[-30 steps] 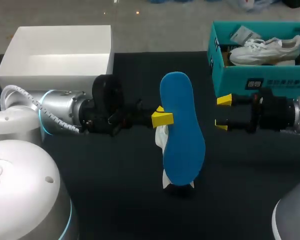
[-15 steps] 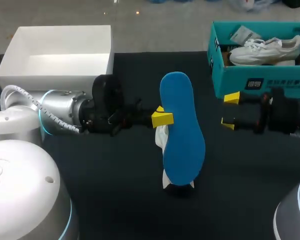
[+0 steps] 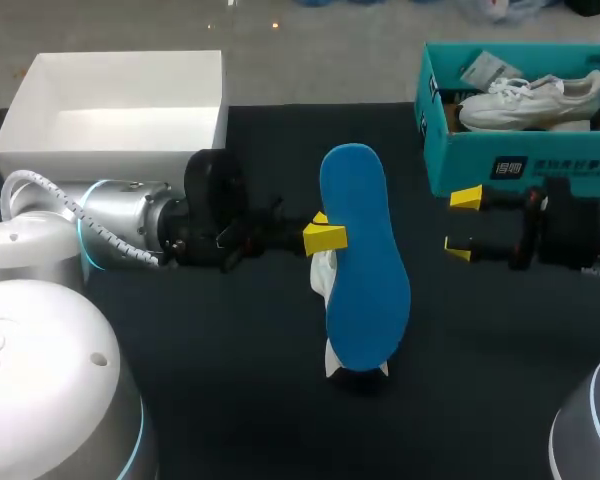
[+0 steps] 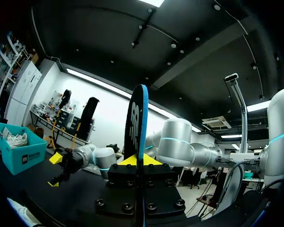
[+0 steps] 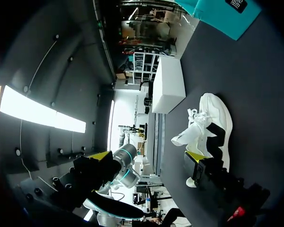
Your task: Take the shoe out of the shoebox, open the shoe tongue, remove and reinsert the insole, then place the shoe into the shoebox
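Left gripper (image 3: 324,233): clamped on the blue insole (image 3: 363,262), fingers pinching one long edge. In the left wrist view the insole (image 4: 137,127) stands edge-on between the yellow tips. The left arm comes in from 9 o'clock.

Insole: near table centre in the head view, broad blue face up toward the camera, long axis running 12 to 6 o'clock.

White shoe (image 3: 323,278): on the black table (image 3: 230,400), directly under the insole and mostly covered. Only bits show at the insole's 9 and 6 o'clock edges. Cannot tell whether insole and shoe touch. In the right wrist view the shoe (image 5: 210,120) lies on the table ahead of that gripper.

Right gripper (image 3: 460,224): at 3 o'clock of the insole and apart from it. Fingers spread wide, nothing between them.

Teal shoebox (image 3: 525,160): at 2 o'clock of the insole, just past the right gripper. A second white shoe (image 3: 530,100) lies inside.

White box (image 3: 110,150): open, at 10 o'clock of the insole, by the table's far edge.
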Controlling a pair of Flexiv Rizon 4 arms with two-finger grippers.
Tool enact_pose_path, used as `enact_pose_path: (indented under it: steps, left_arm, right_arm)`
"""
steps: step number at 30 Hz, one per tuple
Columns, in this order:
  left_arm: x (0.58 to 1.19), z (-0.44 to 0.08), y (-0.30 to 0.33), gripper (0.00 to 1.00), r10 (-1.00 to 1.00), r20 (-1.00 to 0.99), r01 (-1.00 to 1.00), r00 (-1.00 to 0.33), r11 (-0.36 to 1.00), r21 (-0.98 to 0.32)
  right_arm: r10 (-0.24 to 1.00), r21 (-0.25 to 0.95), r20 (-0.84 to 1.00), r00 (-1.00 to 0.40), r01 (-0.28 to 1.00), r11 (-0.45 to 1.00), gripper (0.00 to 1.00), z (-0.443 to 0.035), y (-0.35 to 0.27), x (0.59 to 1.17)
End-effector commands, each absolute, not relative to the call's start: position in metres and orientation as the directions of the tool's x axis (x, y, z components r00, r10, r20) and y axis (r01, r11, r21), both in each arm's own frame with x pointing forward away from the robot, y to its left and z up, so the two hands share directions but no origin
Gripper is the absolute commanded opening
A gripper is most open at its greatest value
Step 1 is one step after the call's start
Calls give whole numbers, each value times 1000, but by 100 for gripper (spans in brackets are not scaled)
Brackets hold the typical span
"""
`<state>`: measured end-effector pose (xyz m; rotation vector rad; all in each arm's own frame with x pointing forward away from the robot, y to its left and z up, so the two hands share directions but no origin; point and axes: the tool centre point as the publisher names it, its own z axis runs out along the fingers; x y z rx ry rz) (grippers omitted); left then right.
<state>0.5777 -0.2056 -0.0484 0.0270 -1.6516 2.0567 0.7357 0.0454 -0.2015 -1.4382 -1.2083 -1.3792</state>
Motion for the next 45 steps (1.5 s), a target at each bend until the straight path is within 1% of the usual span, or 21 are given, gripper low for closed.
enact_pose_path:
  steps: [1, 8, 10, 12, 14, 17, 22, 24, 25, 38, 40, 45]
  left_arm:
    - [577, -49, -206, 0, 364, 317, -389, -876, -142, -910]
    - [577, -49, -206, 0, 364, 317, -389, -876, -142, -910]
    - [579, -52, -204, 0, 357, 244, -307, -902, -132, -942]
    - [585, -55, -202, 0, 350, 132, -197, -928, -159, -967]
    - [590, -59, -198, 0, 335, 37, -94, -942, -156, -983]
    - [601, -67, -192, 0, 292, -68, 14, -954, -184, -983]
    - [620, -75, -190, 0, 239, -191, 142, -952, -208, -968]
    - [629, -78, -191, 0, 226, -215, 170, -950, -202, -964]
    - [633, -80, -191, 0, 219, -193, 150, -956, -201, -968]
    - [633, -80, -191, 0, 219, -193, 150, -956, -201, -968]
    - [643, -94, -185, 0, 215, -354, 328, -910, -148, -933]
    - [673, -108, -178, 0, 204, -552, 529, -808, -159, -833]
  right_arm:
    - [113, 70, 993, -44, 969, -237, 100, -202, 47, 735]
    - [113, 70, 993, -44, 969, -237, 100, -202, 47, 735]
    - [113, 70, 993, -44, 969, -237, 100, -202, 47, 735]
    - [113, 70, 993, -44, 969, -237, 100, -202, 47, 735]
    - [113, 70, 993, -44, 969, -237, 100, -202, 47, 735]
    - [113, 70, 993, -44, 969, -237, 100, -202, 47, 735]
    - [113, 70, 993, -44, 969, -237, 100, -202, 47, 735]
    - [113, 70, 993, -44, 969, -237, 100, -202, 47, 735]
    - [113, 70, 993, -44, 969, -237, 100, -202, 47, 735]
    - [113, 70, 993, -44, 969, -237, 100, -202, 47, 735]
    - [113, 70, 993, -44, 969, -237, 100, -202, 47, 735]
    - [113, 70, 993, -44, 969, -237, 100, -202, 47, 735]
